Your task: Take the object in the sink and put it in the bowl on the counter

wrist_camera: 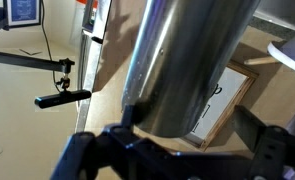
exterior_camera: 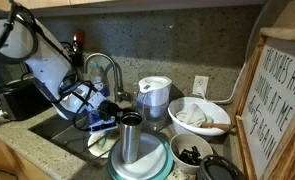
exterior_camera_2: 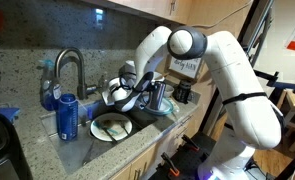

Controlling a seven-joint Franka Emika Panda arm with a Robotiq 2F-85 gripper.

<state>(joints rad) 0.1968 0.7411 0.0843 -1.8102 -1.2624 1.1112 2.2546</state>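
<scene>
The silver tumbler (exterior_camera: pixel 131 138) stands upright in the teal-rimmed bowl (exterior_camera: pixel 157 163) on the granite counter (exterior_camera: pixel 47 160), right of the dark sink (exterior_camera: pixel 57 128). My gripper (exterior_camera: pixel 114 108) is at the tumbler's upper left side. In the wrist view the tumbler (wrist_camera: pixel 187 60) fills part of the space between my fingers (wrist_camera: pixel 192 115). The left finger is against it and the right finger stands clear with a visible gap, so the gripper is open. In an exterior view the tumbler (exterior_camera_2: pixel 159 95) shows just past the gripper (exterior_camera_2: pixel 147 97).
A white-lidded pitcher (exterior_camera: pixel 154 97) stands behind the bowl. A white bowl (exterior_camera: pixel 199 116), a small bowl with dark contents (exterior_camera: pixel 192 155) and a framed sign (exterior_camera: pixel 282 100) are to the right. The faucet (exterior_camera_2: pixel 72 70), a blue bottle (exterior_camera_2: pixel 69 117) and a white plate (exterior_camera_2: pixel 112 127) are at the sink.
</scene>
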